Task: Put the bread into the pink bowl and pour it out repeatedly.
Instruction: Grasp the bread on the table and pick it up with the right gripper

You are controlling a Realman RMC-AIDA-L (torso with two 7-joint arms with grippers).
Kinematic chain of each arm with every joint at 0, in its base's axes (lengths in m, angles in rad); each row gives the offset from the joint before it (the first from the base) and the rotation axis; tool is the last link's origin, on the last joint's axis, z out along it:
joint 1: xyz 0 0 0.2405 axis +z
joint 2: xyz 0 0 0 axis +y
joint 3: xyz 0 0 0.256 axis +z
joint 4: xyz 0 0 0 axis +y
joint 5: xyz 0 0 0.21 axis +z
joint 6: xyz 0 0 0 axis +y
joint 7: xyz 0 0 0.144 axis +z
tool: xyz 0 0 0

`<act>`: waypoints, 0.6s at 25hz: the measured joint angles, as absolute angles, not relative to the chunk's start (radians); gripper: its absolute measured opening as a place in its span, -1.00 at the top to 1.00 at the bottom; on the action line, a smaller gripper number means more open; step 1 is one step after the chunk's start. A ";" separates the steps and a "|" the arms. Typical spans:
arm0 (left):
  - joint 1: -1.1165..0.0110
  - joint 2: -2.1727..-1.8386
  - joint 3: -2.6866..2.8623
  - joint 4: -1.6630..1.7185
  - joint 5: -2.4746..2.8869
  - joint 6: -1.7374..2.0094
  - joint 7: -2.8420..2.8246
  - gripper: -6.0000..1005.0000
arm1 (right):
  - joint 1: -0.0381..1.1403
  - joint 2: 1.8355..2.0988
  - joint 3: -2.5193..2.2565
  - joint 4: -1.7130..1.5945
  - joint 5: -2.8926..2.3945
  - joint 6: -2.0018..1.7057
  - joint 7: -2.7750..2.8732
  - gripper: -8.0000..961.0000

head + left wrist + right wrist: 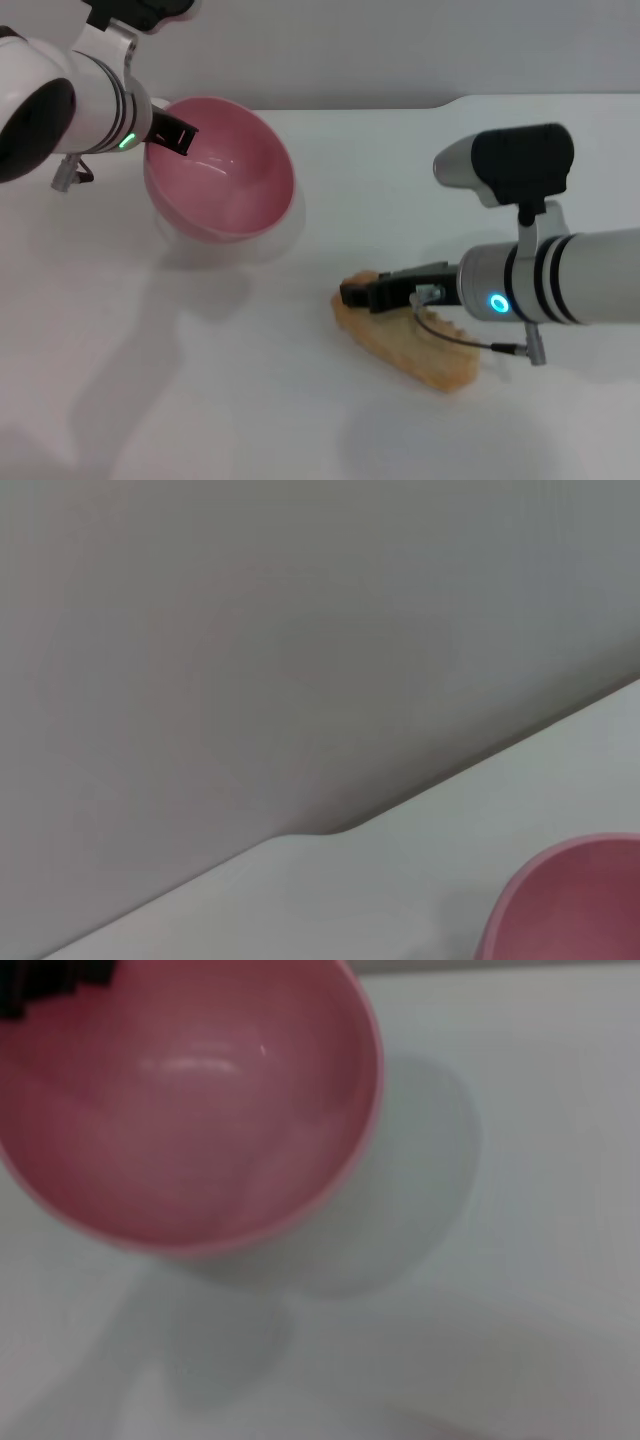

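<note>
Two arms are at work over a white desk. The left gripper is at the far left of the head view, its dark fingers clamped on the upper-left rim of the pink bowl. The bowl is tipped, its mouth facing toward the robot and to the right, so its smooth glossy inside shows; nothing lies in it. It casts a soft shadow on the desk beneath it, and its base does not touch the surface. In the right wrist view the pink bowl fills the upper part of the picture with its open mouth toward the camera, and the dark fingertips of the left gripper show at its rim in the corner. The left wrist view shows only a piece of the bowl's rim, the desk's far edge and a grey wall. The bread lies on the desk well apart from the bowl, nearer the robot and to the right, with its pale rough side visible. The right gripper sits at the bread's left end with its dark fingers spread and lying against the loaf, not closed on it.
</note>
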State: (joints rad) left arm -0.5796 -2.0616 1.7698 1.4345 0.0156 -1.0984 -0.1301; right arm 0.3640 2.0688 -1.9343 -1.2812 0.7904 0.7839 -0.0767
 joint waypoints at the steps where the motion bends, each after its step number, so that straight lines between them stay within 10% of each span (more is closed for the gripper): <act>1: -0.580 -2.062 1.770 1.434 0.016 -1.095 -0.130 0.89 | 0.362 2.069 -1.929 -1.295 0.782 0.787 -0.077 -0.10; 15: -0.576 -2.062 1.770 1.428 -0.023 -1.084 -0.116 0.89 | 0.342 2.068 -1.818 -1.527 0.704 0.843 -0.107 0.16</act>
State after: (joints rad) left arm -0.5760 -2.0624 1.7700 1.4275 -0.0226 -1.0838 -0.1157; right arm 0.3422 2.0685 -1.8176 -1.5271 0.7040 0.8425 -0.1070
